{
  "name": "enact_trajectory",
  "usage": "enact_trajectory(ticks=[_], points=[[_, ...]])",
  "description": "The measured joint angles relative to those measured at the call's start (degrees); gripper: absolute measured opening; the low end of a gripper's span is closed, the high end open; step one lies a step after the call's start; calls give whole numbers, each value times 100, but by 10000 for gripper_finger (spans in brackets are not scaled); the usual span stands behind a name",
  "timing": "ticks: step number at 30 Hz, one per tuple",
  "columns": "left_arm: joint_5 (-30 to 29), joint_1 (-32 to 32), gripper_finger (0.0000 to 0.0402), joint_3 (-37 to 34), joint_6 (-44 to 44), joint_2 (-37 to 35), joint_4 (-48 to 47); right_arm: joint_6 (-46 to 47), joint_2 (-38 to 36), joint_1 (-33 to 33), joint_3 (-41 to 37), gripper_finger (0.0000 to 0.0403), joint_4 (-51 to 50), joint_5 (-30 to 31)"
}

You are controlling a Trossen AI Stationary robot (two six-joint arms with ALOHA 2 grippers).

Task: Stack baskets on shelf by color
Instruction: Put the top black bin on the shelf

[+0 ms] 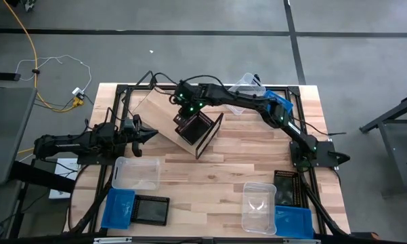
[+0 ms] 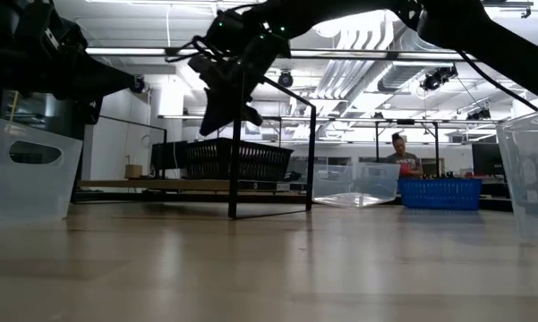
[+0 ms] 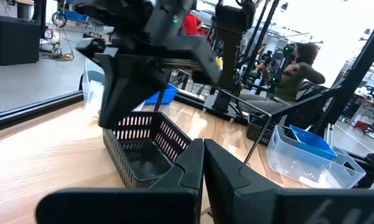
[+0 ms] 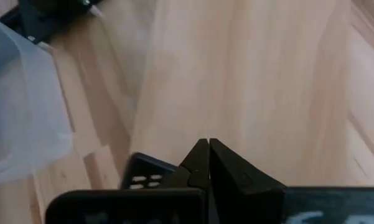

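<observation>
The shelf, light wood panels in a thin black frame, stands skewed at the table's middle. A black slatted basket sits inside it on the lower panel, also seen in the low view and the left wrist view. My right gripper reaches in from the right, slants down and is shut. It hangs just over that basket's rim, and the low view shows a small gap. My left gripper waits shut and level at the table's left, pointing at the shelf.
A clear basket, a blue one and a black one lie near left. A clear, blue and black basket lie near right. Clear and blue baskets sit far right, under my right arm. A person is behind the table.
</observation>
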Motion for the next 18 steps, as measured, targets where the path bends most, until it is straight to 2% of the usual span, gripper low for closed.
enact_trajectory(ticks=[7, 18], points=[[0, 0, 1, 1, 0, 1, 0, 608, 2, 281, 0, 0, 168, 362], [0, -2, 1, 0, -1, 2, -1, 982, 268, 541, 0, 0, 406, 634]])
